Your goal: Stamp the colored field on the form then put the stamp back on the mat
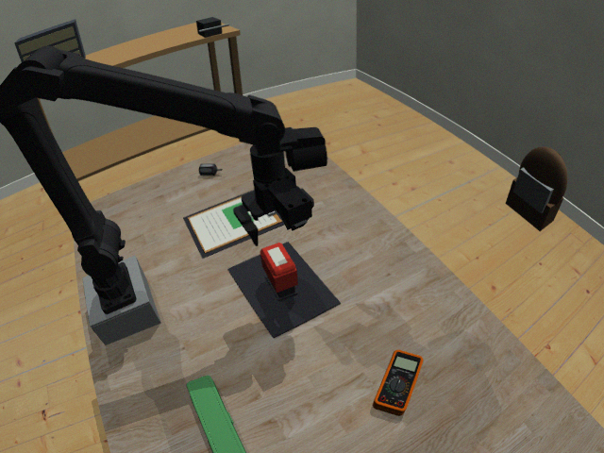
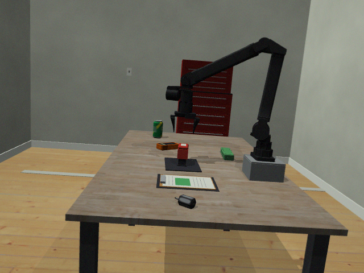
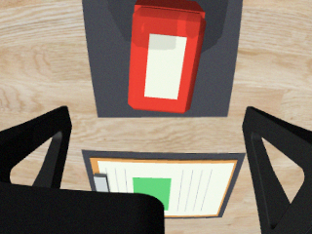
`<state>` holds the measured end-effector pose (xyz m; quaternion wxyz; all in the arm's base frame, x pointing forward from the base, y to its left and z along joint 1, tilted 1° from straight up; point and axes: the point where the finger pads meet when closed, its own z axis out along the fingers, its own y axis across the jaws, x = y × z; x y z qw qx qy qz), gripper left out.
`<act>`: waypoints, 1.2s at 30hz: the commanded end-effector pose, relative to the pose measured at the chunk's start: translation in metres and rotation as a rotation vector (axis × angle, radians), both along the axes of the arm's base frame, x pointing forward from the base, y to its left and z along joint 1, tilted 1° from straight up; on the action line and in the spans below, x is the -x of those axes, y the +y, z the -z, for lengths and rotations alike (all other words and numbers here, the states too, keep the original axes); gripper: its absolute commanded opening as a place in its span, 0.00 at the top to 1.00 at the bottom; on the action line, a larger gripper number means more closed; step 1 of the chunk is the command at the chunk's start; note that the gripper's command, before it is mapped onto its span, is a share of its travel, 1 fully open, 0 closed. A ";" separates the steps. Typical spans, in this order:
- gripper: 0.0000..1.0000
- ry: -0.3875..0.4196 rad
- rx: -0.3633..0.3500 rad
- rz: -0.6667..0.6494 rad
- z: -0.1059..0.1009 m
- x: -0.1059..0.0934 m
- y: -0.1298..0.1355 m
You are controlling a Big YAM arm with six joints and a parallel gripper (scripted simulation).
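Note:
The red stamp (image 1: 278,267) (image 2: 182,151) (image 3: 166,55) stands upright on the dark mat (image 1: 302,307) (image 2: 173,167) (image 3: 104,58) at the table's middle. The form (image 1: 214,228) (image 2: 199,182) (image 3: 195,185) lies on a clipboard just beyond the mat, and its green field (image 1: 230,217) (image 2: 182,181) (image 3: 152,194) is uncovered. My gripper (image 1: 273,228) (image 2: 183,129) (image 3: 157,116) is open and empty. It hangs well above the stamp, pointing down, over the gap between mat and form.
An orange multimeter (image 1: 398,381) (image 2: 166,145), a green case (image 1: 214,416) (image 2: 227,153) and a green can (image 2: 157,128) lie on the table's far side from the form. A small black cylinder (image 1: 208,169) (image 2: 186,201) lies beyond the form. The arm's grey base (image 1: 122,311) (image 2: 263,171) stands beside the mat.

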<state>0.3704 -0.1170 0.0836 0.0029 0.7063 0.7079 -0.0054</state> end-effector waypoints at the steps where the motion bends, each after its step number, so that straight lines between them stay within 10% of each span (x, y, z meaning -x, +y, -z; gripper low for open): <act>1: 0.00 -0.001 0.006 0.092 -0.006 0.006 0.005; 20: 0.00 0.010 0.001 0.101 0.004 0.002 0.000; 28: 0.00 -0.059 0.018 0.094 -0.076 -0.014 -0.001; 36: 0.00 0.030 -0.004 0.095 -0.043 0.006 0.004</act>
